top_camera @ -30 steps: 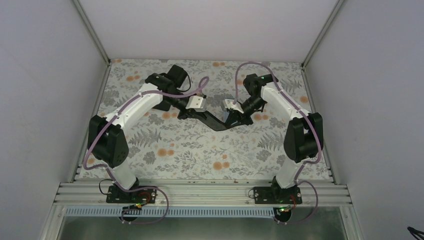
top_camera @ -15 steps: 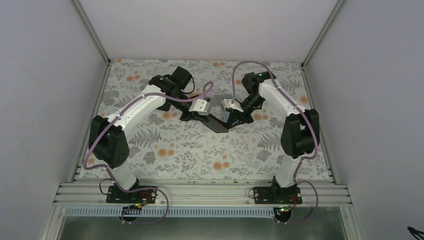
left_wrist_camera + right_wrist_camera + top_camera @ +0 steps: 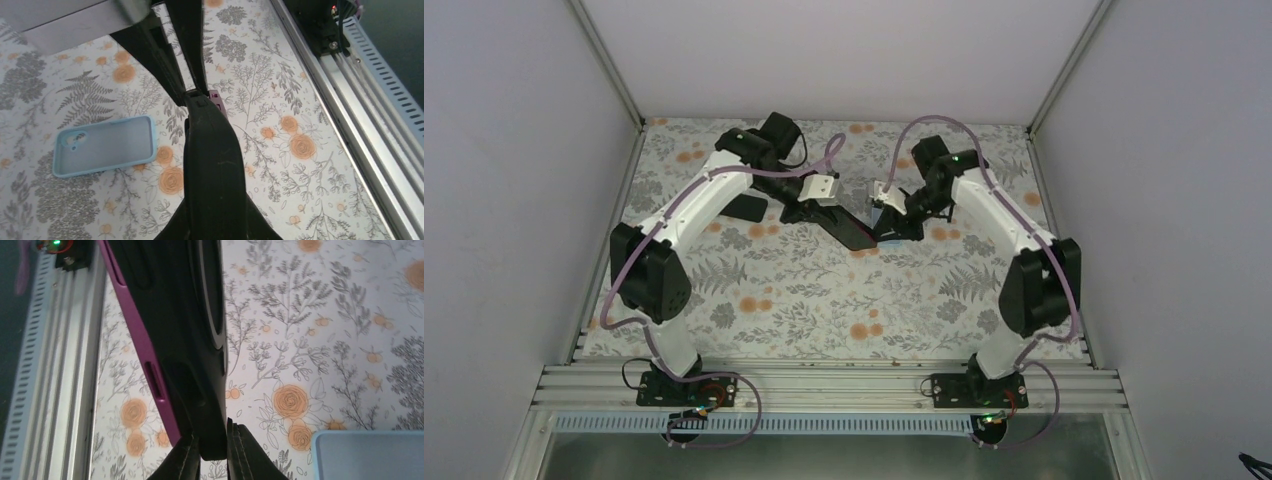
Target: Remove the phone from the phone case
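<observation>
Clamping opposite ends of the phone (image 3: 849, 235), left gripper (image 3: 811, 214) and right gripper (image 3: 212, 454) are holding it aloft toward the far edge, likely clearing the empty blue case (image 3: 107, 152) below.

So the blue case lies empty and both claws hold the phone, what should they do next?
Probably keep working the phone out of its pink-purple case. The blue case lies empty on the table, and the left gripper and right gripper both hold the phone in the air, still in its pink-purple case, so the removal isn't done.

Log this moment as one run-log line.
left gripper: shut on phone | right gripper: shut on phone | phone case: still on phone
</observation>
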